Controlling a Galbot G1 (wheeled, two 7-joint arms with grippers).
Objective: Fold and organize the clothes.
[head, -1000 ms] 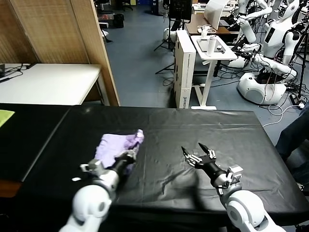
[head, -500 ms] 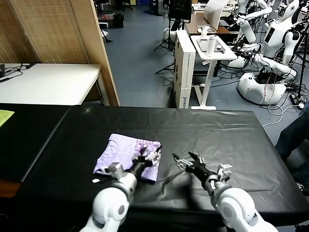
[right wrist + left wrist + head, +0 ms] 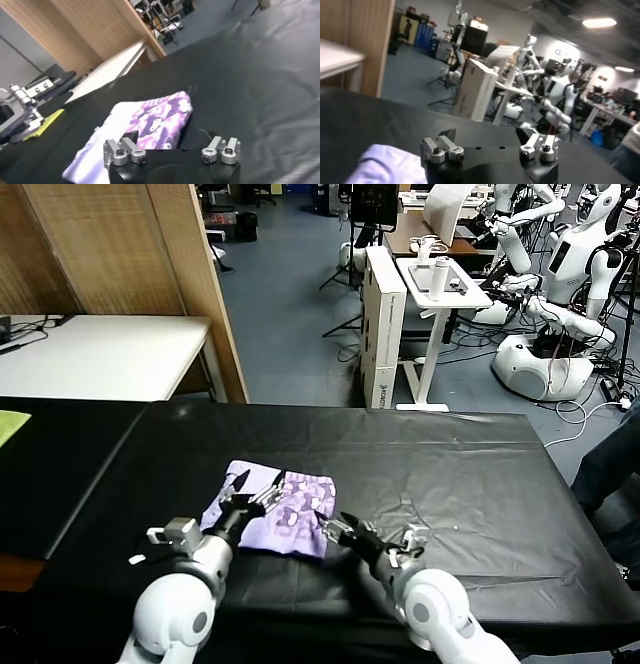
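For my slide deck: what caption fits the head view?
Open left gripper and right gripper flank a folded lavender T-shirt on the black table.

I am facing a black-draped table [image 3: 450,464]; beyond it a blue-grey floor [image 3: 290,304] is stretching toward a white desk [image 3: 100,354], a wooden partition [image 3: 120,244] and, seemingly, parked white robots [image 3: 560,314].

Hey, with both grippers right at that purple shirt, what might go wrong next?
The right gripper sits at the lavender T-shirt's right edge; closing there may catch the black table cover too. The left gripper, jaws open over the shirt's left part, might snag fabric and undo the fold.
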